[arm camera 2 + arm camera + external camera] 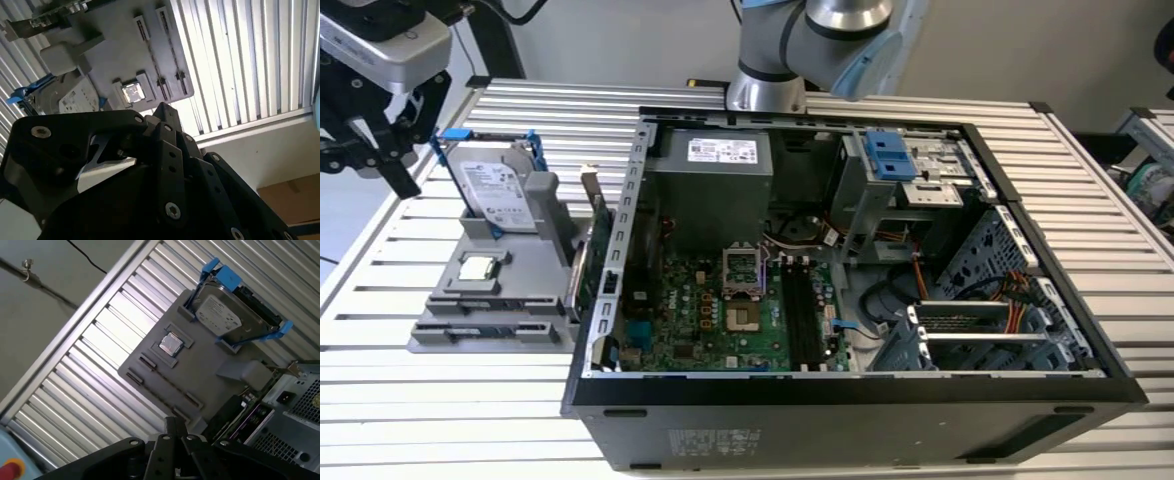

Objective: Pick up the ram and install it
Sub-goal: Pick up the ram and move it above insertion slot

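End effector (374, 165) hovers above the desk's (400, 400) edge at the exterior view's left, apart or together I cannot tell; the ram (598, 265) stands on edge in the long slots at the front of the grey tray.

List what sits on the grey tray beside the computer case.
A hard drive with blue rails stands in its cradle; a square processor chip lies in a recess; the ram stands in the long slots. The gripper covers one corner of the tray in the first wrist view.
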